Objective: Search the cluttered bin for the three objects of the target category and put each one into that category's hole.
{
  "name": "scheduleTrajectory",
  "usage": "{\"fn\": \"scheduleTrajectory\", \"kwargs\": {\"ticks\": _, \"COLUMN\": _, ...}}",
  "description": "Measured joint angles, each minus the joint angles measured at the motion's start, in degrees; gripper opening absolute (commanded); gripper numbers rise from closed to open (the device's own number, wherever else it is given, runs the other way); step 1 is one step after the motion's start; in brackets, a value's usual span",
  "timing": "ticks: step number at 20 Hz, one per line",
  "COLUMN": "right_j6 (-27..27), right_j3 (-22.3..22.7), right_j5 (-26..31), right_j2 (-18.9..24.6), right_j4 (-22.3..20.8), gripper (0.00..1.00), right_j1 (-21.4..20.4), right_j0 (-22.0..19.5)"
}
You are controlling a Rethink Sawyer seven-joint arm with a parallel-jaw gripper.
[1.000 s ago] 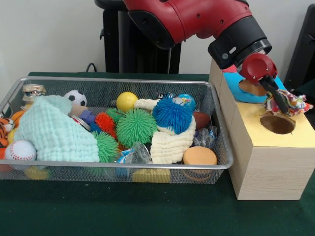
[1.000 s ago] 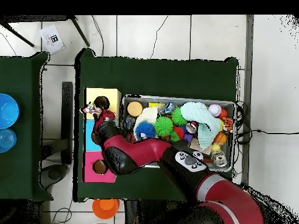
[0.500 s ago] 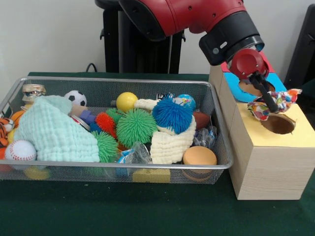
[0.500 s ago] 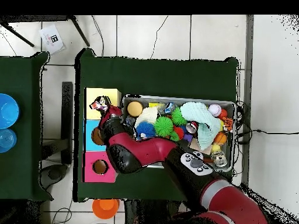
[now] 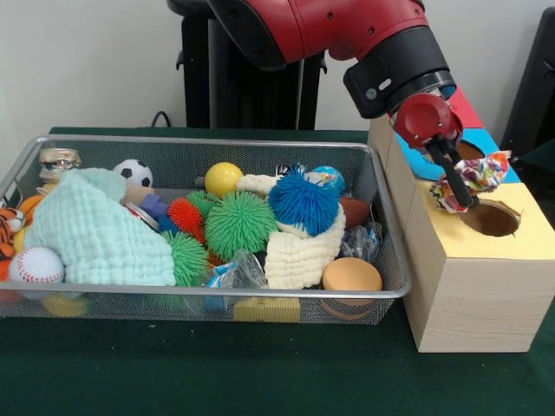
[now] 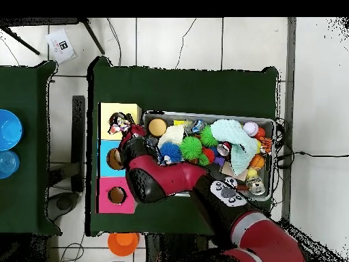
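The step in hand is the drop — the claw [image 5: 457, 186] is closed on a patterned cloth [image 5: 475, 176] and hangs over the wooden box [image 5: 468, 286] to the right of the bin [image 5: 381, 217], just above the yellow panel [image 5: 520, 238]. The cloth sits beside the yellow hole [image 5: 490, 218], slightly toward the bin side of it and not yet directly over the opening. In the overhead view the cloth [image 6: 120, 125] shows on the yellow square, near its middle.

By my reading, the next move calls for a small shift to centre the cloth over the hole, then a release; the cloth is floppy and could drape on the rim instead of falling through, so lowering it partly into the opening first would be safer. Whether yellow is the right category I cannot tell from the pictures alone.

The bin is still crowded — spiky balls, a blue spiky ball [image 5: 302, 201], a mint cloth [image 5: 94, 230], a cream cloth [image 5: 302, 256], a baseball [image 5: 35, 265], a soccer ball [image 5: 133, 172].

The surface [image 5: 217, 368] is covered in dark green and carries bin and box side by side. Around it is a tiled floor [image 6: 204, 41]; a second green surface to one side holds blue bowls [image 6: 8, 129], and an orange object [image 6: 123, 243] lies on the floor near the robot's base.
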Motion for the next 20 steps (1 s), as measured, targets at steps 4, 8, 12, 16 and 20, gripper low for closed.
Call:
{"fn": "scheduleTrajectory", "kwargs": {"ticks": 4, "right_j6": 0.0, "right_j3": -0.2, "right_j5": 0.9, "right_j2": 0.2, "right_j4": 0.1, "gripper": 1.0, "right_j1": 0.5, "right_j0": 0.3}}
{"fn": "scheduleTrajectory", "kwargs": {"ticks": 8, "right_j6": 0.0, "right_j3": -0.6, "right_j5": 3.1, "right_j2": 1.7, "right_j4": 0.1, "gripper": 1.0, "right_j1": 1.0, "right_j0": -0.7}}
{"fn": "scheduleTrajectory", "kwargs": {"ticks": 12, "right_j6": 0.0, "right_j3": -0.7, "right_j5": 4.5, "right_j2": 2.6, "right_j4": 0.4, "gripper": 1.0, "right_j1": 1.0, "right_j0": -1.4}}
{"fn": "scheduleTrajectory", "kwargs": {"ticks": 16, "right_j6": 0.0, "right_j3": -0.7, "right_j5": 7.0, "right_j2": 3.5, "right_j4": 2.4, "gripper": 1.0, "right_j1": 0.9, "right_j0": -1.8}}
{"fn": "scheduleTrajectory", "kwargs": {"ticks": 20, "right_j6": 0.0, "right_j3": -0.7, "right_j5": 10.2, "right_j2": 4.3, "right_j4": 5.5, "gripper": 1.0, "right_j1": 0.5, "right_j0": -1.8}}
